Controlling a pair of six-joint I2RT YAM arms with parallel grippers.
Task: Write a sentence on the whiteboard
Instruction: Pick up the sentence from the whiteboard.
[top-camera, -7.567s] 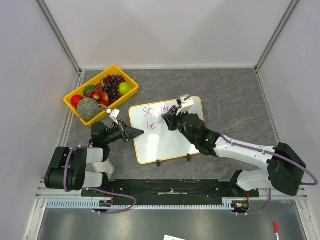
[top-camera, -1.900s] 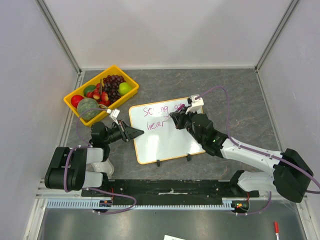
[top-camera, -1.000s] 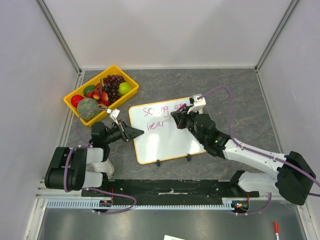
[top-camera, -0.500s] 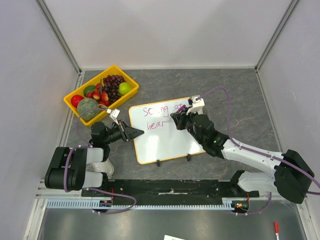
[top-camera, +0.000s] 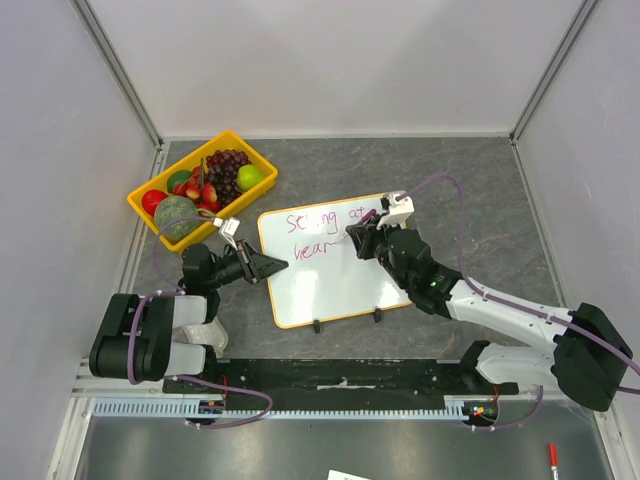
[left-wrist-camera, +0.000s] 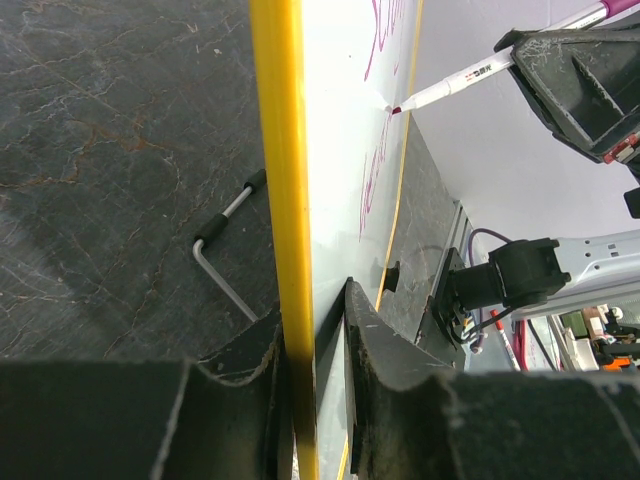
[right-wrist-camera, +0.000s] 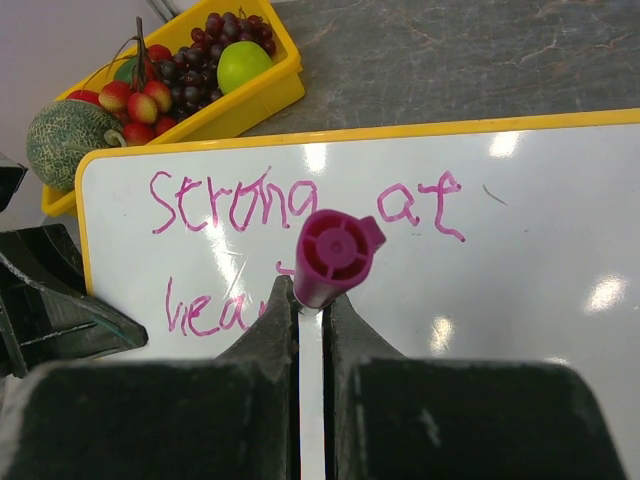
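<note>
The whiteboard (top-camera: 330, 285) is being seen propped up at a slant on the grey table (top-camera: 450, 170), with the yellow fruit tray (top-camera: 257, 152) near its far-left corner. The board's left orange-yellow edge is being pinched by the left gripper (left-wrist-camera: 312, 325), whose jaws are set narrow, one on either side of the frame. A magenta marker (right-wrist-camera: 335, 255) is being clamped tight by the right gripper (right-wrist-camera: 310, 300), and its tip is being held against the white surface. The sentence (right-wrist-camera: 235, 203) is being read in two lines: "Strong at" above and "hear" below. The lower word's end is being covered by the marker in the right wrist view.
</note>
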